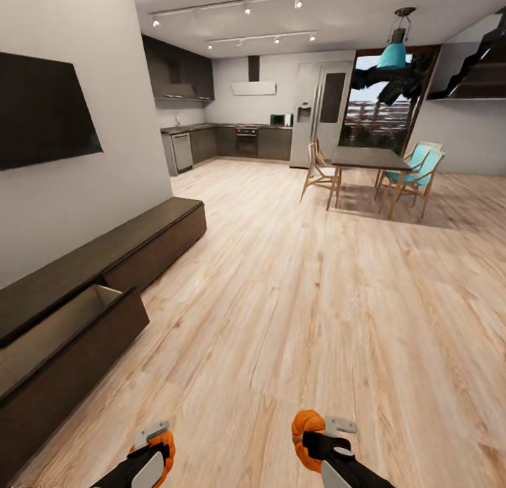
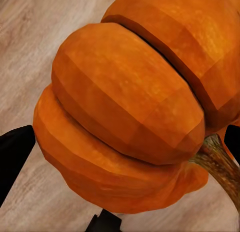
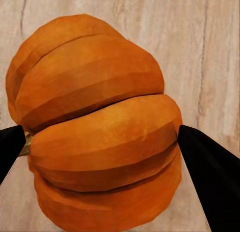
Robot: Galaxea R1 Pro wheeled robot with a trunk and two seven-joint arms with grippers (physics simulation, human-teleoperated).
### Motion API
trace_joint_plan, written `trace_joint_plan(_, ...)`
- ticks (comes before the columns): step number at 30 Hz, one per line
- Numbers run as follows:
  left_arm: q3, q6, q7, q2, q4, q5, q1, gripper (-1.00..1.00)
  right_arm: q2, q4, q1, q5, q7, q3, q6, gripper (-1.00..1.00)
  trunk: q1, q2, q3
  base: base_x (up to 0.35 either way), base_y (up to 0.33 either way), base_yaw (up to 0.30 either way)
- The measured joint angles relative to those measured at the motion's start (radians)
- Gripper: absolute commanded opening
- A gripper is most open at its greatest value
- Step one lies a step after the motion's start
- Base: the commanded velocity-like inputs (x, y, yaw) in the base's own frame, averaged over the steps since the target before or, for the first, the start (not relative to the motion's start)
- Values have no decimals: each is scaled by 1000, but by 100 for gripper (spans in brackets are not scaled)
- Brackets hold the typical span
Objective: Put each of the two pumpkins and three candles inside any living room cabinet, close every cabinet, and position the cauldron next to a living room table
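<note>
**Both claws carried a pumpkin, with the open drawer to our left**

Nearest to us, at the bottom of the head view, our left claw (image 1: 156,442) was closed on a pumpkin (image 1: 164,451), which sat between the fingers and showed orange just behind the pale fingertip. From the left wrist we saw that pumpkin (image 2: 125,117) close up, ribbed, its brown stem (image 2: 220,162) curving out to one side, with a black finger (image 2: 14,152) against its flank and wood floor (image 2: 30,36) behind it.

Our right claw (image 1: 325,432) likewise gripped the second pumpkin (image 1: 306,439), which bulged out on the claw's inner side, toward the left arm. From the right wrist that pumpkin (image 3: 100,127) lay squarely between the two black fingers (image 3: 212,182), both pressed to its sides.

Both pumpkins hung above the pale plank floor (image 1: 316,312), well apart from each other.

Further out on our left ran the long dark cabinet (image 1: 126,242) along the wall. Its nearer drawer (image 1: 67,333) stood pulled out, light wood showing inside.

A dark screen (image 1: 42,109) hung on the wall above the cabinet. Beyond, we saw a dining table (image 1: 369,158) with chairs (image 1: 414,172), and farthest away the kitchen counter (image 1: 225,140).
</note>
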Motion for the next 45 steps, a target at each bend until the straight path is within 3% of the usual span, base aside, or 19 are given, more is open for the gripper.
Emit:
trace_joint_plan(20,0,-1,0,0,0,1,0,-100,0,6,0,-1,-1,0,-18,-100,0,0,0,264,-71,289)
trace_joint_plan(45,0,-1,0,-1,0,1,0,-100,0,6,0,-3,-1,4,-23,-100,0,0,0,256,-173,290)
